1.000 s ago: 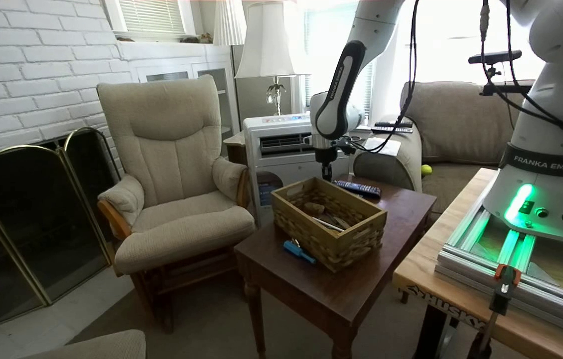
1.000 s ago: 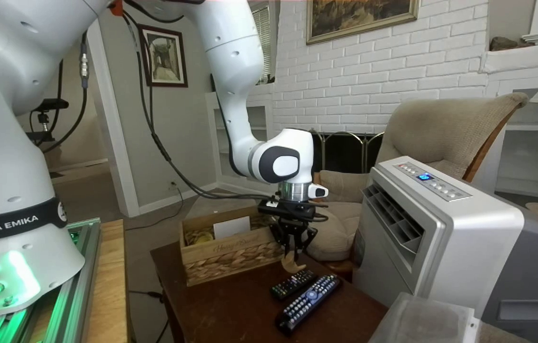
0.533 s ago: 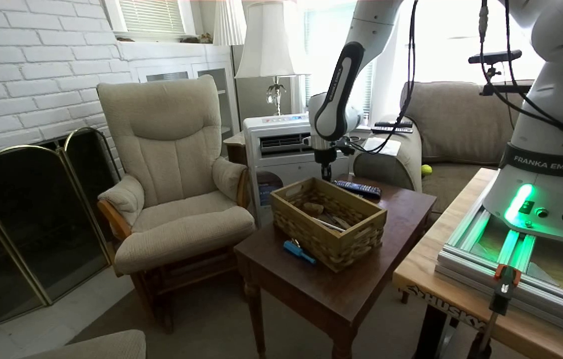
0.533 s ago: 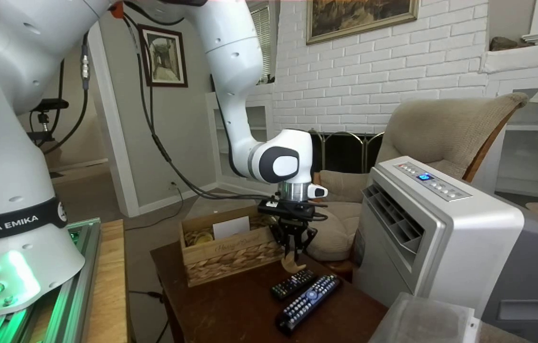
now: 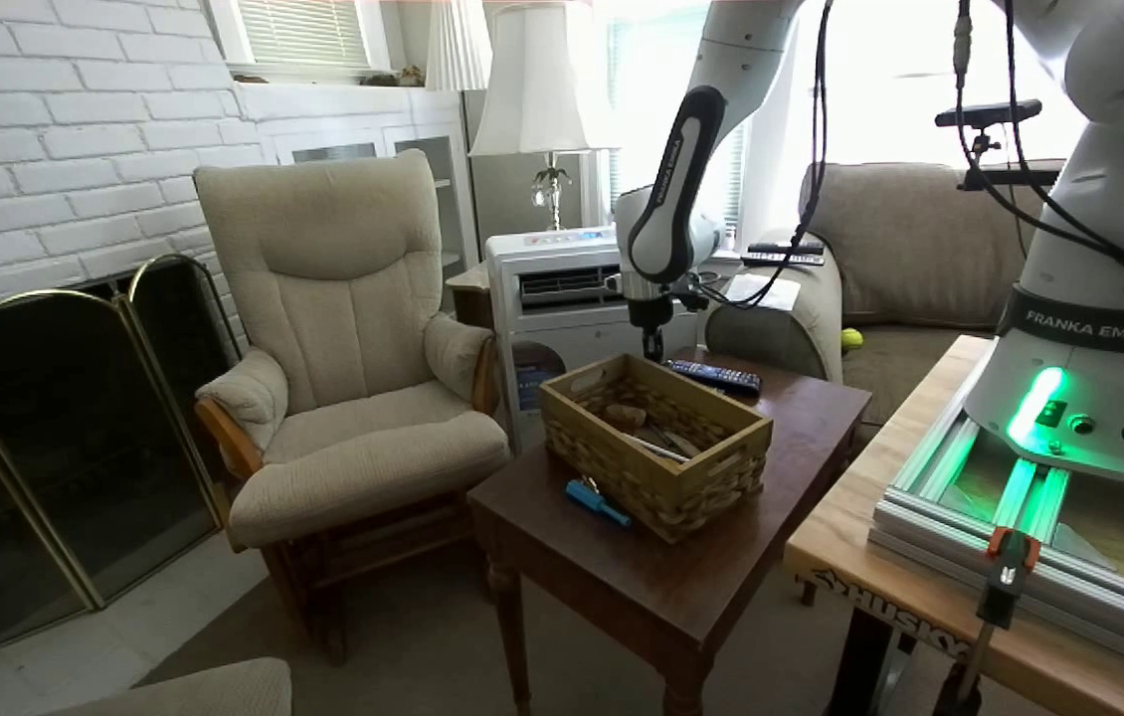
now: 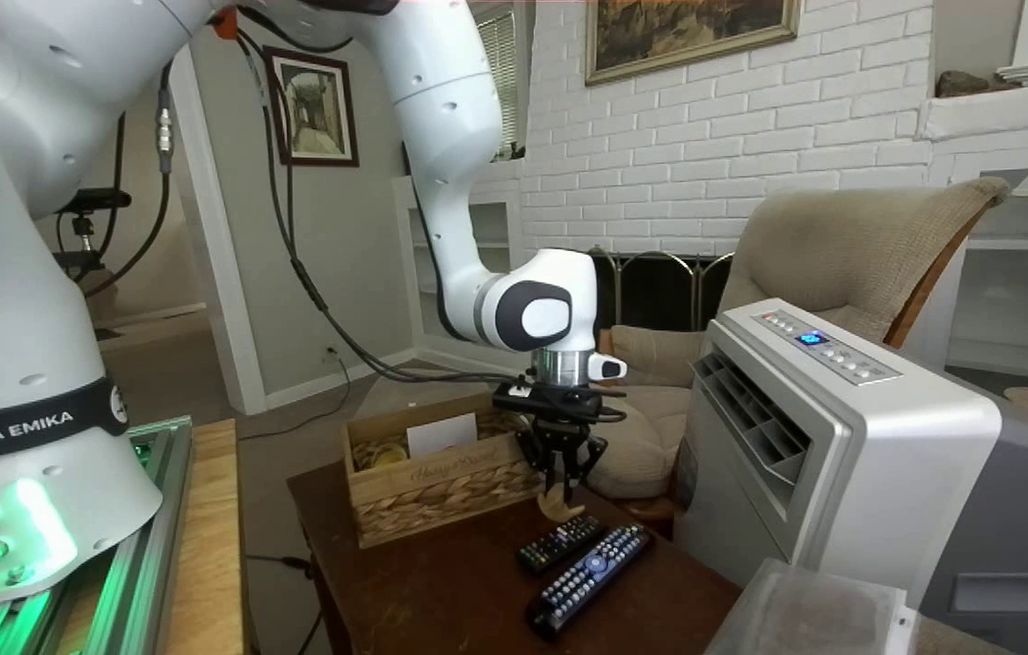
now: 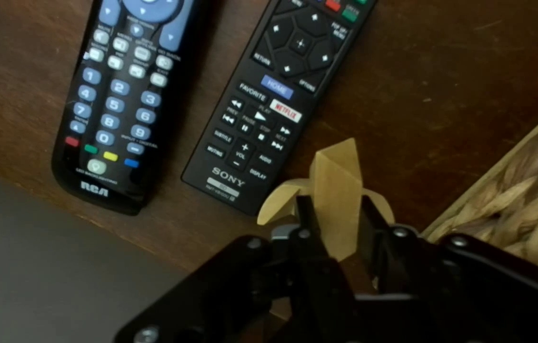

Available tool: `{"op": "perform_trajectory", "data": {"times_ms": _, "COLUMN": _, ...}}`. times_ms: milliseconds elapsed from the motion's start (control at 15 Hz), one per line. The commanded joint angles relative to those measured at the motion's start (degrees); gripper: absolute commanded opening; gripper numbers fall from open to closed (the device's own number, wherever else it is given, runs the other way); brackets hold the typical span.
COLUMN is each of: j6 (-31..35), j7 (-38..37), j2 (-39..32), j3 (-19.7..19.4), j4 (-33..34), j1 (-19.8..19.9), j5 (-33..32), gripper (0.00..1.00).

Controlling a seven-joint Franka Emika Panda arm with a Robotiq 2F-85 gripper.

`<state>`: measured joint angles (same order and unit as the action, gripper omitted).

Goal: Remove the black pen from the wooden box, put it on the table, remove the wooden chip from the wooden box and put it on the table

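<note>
A pale, curved, faceted wooden chip (image 7: pixel 338 186) is pinched between the dark fingers of my gripper (image 6: pixel 559 494), which is shut on it. In an exterior view the chip hangs low over the table (image 6: pixel 441 591), just outside the wooden box (image 6: pixel 450 468); whether it touches the tabletop I cannot tell. The box's woven wall shows at the right of the wrist view. From the opposite side, the box (image 5: pixel 622 482) covers the fingertips and the chip. No black pen can be made out in these frames.
Two black remotes, a smaller one (image 6: pixel 559 543) and a larger one (image 6: pixel 589 580), lie beside the chip. A small blue item (image 5: pixel 598 501) rests on the table beside the box. A white card (image 6: pixel 442 435) stands in the box among several other things. An air conditioner (image 6: pixel 851 437) stands close behind.
The arm has hardly moved, with the chip still in the grip. Box, remotes and blue item have stayed where they were.
</note>
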<state>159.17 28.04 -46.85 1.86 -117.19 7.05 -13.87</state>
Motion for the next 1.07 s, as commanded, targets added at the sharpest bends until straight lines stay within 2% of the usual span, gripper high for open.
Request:
{"op": "perform_trajectory", "data": {"times_ms": 0, "j6": -2.1, "j7": -1.2, "j2": -2.2, "j3": -1.1, "j4": 3.8, "j1": -0.2, "j5": -0.9, "gripper": 0.18}}
{"op": "perform_trajectory", "data": {"times_ms": 67, "j6": -2.3, "j7": -1.3, "j2": -2.5, "j3": -1.3, "j4": 4.4, "j1": -0.2, "j5": -0.9, "gripper": 0.49}}
{"op": "perform_trajectory", "data": {"times_ms": 133, "j6": -2.5, "j7": -1.4, "j2": -2.6, "j3": -1.6, "j4": 4.7, "j1": -0.3, "j5": -1.0, "gripper": 0.5}}
{"op": "perform_trajectory", "data": {"times_ms": 200, "j6": -2.6, "j7": -1.5, "j2": -2.8, "j3": -1.7, "j4": 5.0, "j1": -0.3, "j5": -1.0, "gripper": 0.56}}
{"op": "perform_trajectory", "data": {"times_ms": 600, "j6": -3.1, "j7": -2.2, "j2": -3.2, "j3": -2.1, "j4": 5.6, "j1": -1.1, "j5": -1.1, "gripper": 0.99}}
{"op": "perform_trajectory", "data": {"times_ms": 1000, "j6": -2.7, "j7": -3.1, "j2": -2.6, "j3": -2.1, "j4": 5.0, "j1": -1.3, "j5": -0.9, "gripper": 1.0}}
